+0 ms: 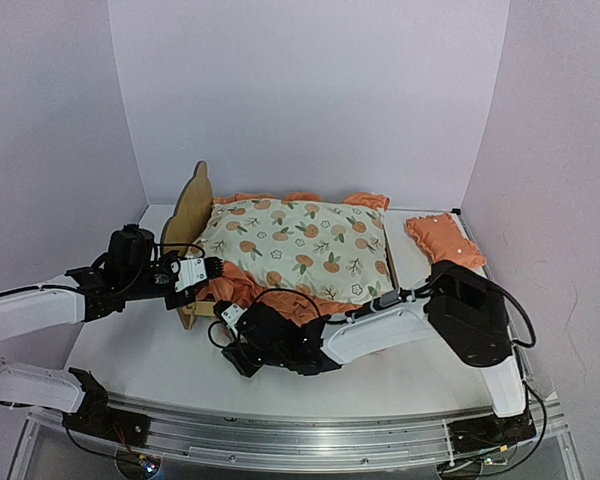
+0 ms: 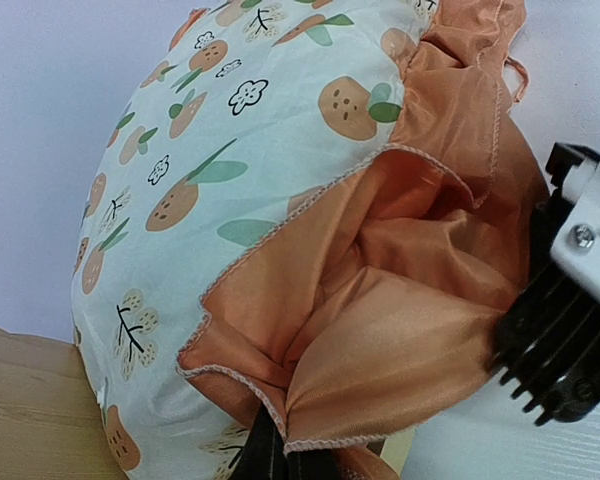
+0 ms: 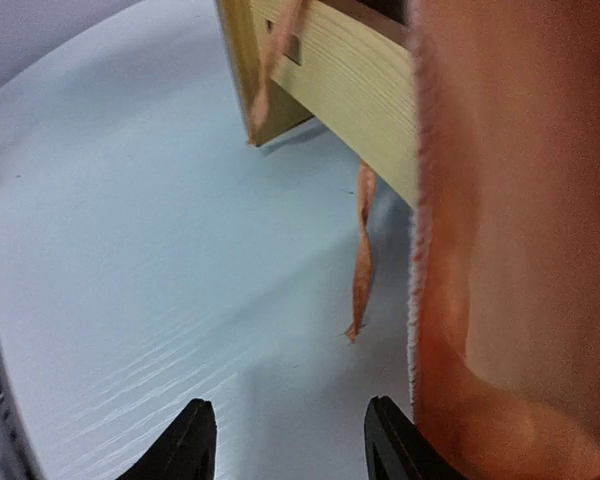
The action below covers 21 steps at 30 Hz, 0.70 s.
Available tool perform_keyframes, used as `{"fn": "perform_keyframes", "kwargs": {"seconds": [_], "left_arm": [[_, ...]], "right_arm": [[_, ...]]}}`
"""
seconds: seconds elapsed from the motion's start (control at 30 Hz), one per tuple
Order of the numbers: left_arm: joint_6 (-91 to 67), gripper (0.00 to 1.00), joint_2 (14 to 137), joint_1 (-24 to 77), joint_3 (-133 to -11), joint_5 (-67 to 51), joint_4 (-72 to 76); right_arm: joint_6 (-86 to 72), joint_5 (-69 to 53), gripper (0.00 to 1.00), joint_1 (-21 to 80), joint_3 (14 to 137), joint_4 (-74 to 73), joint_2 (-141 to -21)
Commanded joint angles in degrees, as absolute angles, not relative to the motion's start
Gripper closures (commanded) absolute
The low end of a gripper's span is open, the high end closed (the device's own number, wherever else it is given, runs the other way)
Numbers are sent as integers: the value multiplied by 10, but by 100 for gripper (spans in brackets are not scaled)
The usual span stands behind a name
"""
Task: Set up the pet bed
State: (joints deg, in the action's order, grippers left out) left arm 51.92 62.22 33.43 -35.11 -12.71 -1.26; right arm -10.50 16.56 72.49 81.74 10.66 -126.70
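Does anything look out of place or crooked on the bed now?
Yes. The pillow lies on the table right of the bed, not on it, and the ruffle of the pad spills over the near rail.

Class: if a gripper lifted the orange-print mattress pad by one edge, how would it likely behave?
The mattress pad is probably floppy: its ruffle folds and droops over the pet bed. Likely light: it looks puffy. The ruffle's sheen suggests it may slip.
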Motion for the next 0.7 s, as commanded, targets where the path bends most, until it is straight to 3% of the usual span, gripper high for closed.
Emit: {"fn": "perform_keyframes", "kwargs": {"seconds": [0.0, 0.23, 0.3, 0.43, 0.53, 0.67], "left_arm": [[504, 100, 611, 333, -352, -125, 25], [493, 100, 611, 333, -353, -130, 21], [489, 100, 611, 333, -354, -131, 21], [478, 100, 614, 333, -366, -139, 11], [463, 100, 616, 333, -374, -153, -1], [449, 100, 622, 333, -373, -168, -17]], "right_arm": [[-81, 266, 45, 721, 885, 144, -1319], [-82, 287, 45, 711, 929, 143, -1384], [-84, 279, 53, 707, 932, 137, -1395], [-80, 241, 88, 706, 932, 116, -1394], [-73, 171, 98, 706, 904, 113, -1367], [-77, 96, 100, 706, 868, 113, -1312]]}}
